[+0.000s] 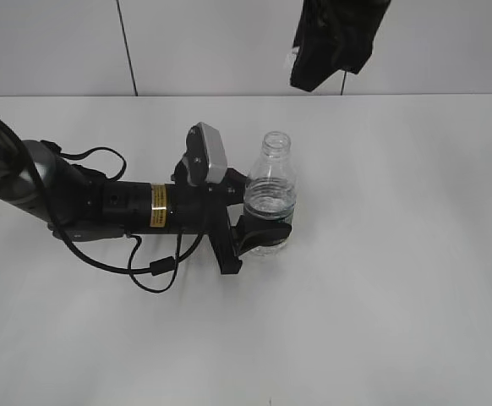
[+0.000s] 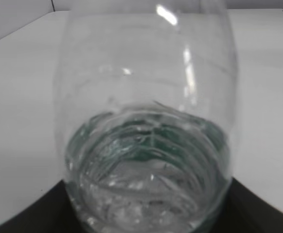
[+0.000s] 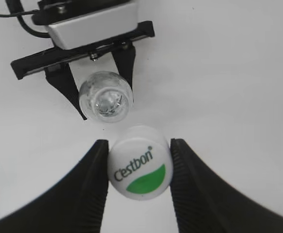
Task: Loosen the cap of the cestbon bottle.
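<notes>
Cap position first: the small round white plastic cap with a green half-circle mark and "Cestbon" print [image 3: 139,169] sits between the two black fingers [image 3: 90,194] of the right gripper [image 3: 139,187], which is closed on its sides, nearest the right wrist camera. The cap is off the bottle and held above it, clear of the neck.

Beyond the cap, the small clear plastic water bottle [image 1: 271,199] stands upright on the white worktop [image 1: 398,279], its open mouth [image 3: 106,97] visible from above in the right wrist view. Water fills its lower part; green label colour shows through the ribbed plastic in the left wrist view.

The left gripper [image 1: 259,233] reaches in horizontally from the left of the exterior view and is clamped around the bottle's lower body, one finger on each side. The left arm [image 1: 102,203] lies low over the worktop with black cables [image 1: 149,275] looped beside it.

At the top of the exterior view the right arm [image 1: 335,38] hangs above the bottle, against a white panelled wall [image 1: 51,46].
</notes>
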